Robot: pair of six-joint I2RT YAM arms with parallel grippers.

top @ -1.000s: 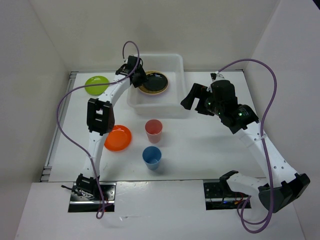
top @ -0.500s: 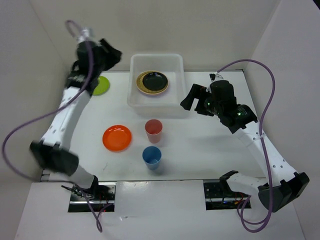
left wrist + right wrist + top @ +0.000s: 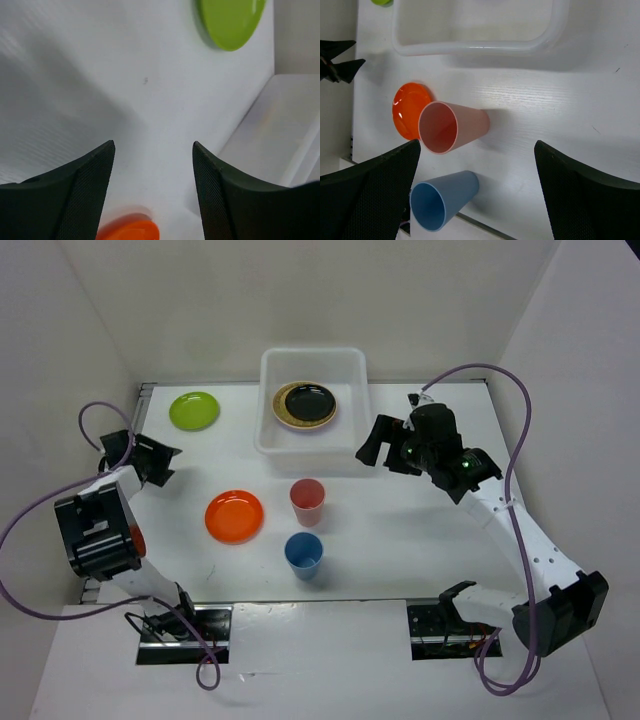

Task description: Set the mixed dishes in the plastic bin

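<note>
– So, which of my dishes are in the bin?

– Two of them. The black round plate point(image 3: 308, 400) lies on the woven bamboo plate point(image 3: 283, 412), and both sit inside the white translucent plastic bin point(image 3: 268, 390) at the far side of the white table point(image 3: 420, 530).

– And the others?

– All out on the table. Your lime green round plate point(image 3: 194, 410) lies flat to the left of the bin, apart from it. The pink cup point(image 3: 307, 501) stands upright just in front of the bin's near wall, and the blue cup point(image 3: 304, 554) stands upright nearer to you, close to the pink one but not touching. The orange round plate point(image 3: 234, 516) lies flat to the left of both cups.

– What are my pincers doing?

– Your left gripper point(image 3: 165, 463) is out at the left edge of the table, well apart from the bin. Its fingers are spread and nothing is between them. Its wrist view shows bare table in the gap, the lime green plate ahead and the rim of the orange plate just below the fingers. Your right gripper point(image 3: 384, 446) hangs beside the bin's near right corner, its fingers spread wide and holding nothing. Its camera looks down on both cups, the orange plate and the bin's near wall. I cannot tell how high it is above the table.
</note>
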